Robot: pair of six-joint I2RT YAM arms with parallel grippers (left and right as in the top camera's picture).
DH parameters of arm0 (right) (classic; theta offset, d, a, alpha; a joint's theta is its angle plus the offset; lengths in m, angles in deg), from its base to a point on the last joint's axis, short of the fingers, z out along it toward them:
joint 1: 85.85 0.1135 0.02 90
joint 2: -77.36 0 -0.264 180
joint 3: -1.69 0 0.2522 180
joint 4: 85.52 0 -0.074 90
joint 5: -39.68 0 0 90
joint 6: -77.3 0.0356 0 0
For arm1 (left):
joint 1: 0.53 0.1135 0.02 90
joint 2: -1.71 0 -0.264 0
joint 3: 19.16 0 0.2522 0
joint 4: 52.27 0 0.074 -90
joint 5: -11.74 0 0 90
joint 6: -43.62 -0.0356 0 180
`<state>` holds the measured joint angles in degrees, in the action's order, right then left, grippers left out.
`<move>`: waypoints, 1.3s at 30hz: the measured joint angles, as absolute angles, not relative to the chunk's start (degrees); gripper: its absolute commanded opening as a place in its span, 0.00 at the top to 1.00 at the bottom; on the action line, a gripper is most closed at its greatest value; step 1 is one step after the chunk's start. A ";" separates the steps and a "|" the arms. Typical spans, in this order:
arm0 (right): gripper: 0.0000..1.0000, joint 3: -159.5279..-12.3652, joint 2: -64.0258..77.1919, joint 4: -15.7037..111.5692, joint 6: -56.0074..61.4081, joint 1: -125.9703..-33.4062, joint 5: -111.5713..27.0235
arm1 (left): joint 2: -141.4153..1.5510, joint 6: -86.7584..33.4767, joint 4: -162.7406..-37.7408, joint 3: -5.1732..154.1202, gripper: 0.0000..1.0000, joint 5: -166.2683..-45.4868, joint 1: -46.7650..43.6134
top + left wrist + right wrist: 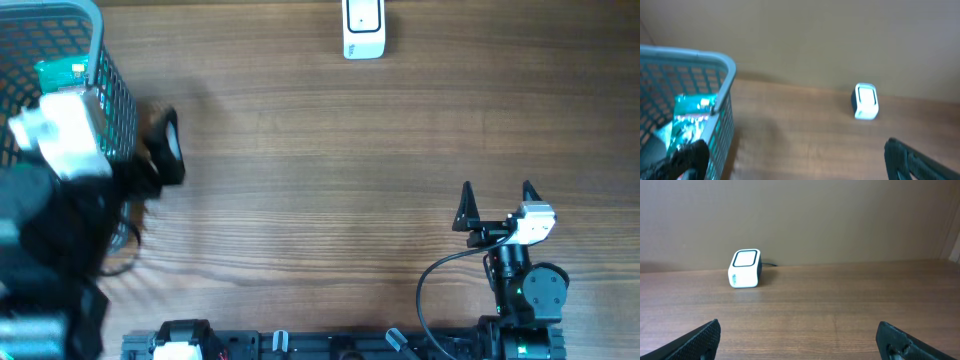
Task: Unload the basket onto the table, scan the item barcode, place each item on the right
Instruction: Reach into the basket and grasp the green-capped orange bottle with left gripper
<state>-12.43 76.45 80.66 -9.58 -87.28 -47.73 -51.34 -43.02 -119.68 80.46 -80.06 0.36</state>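
A green packet (62,71) (692,112) lies inside the blue-grey mesh basket (97,30) (700,55) at the far left. The white scanner (364,30) (866,101) (745,269) stands at the table's far edge, near the middle. My left gripper (140,155) (797,165) hangs open beside the basket's right wall. Its left finger overlaps that wall in the left wrist view, and nothing is between the fingers. The image of this arm is blurred. My right gripper (497,205) (800,342) rests open and empty at the near right, pointing toward the far edge, right of the scanner.
Bare wooden tabletop (320,170) stretches between the basket, the scanner and the right arm. A black cable (430,280) loops beside the right arm's base. A plain wall stands behind the scanner.
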 measured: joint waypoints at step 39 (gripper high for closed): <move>0.00 -12.43 76.45 80.64 -9.58 -87.28 -47.73 | -93.18 -14.28 -136.80 91.67 0.00 -82.69 55.79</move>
<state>-12.43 76.45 80.64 -9.58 -87.28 -47.73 -93.18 -14.28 -136.80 91.67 -82.69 55.79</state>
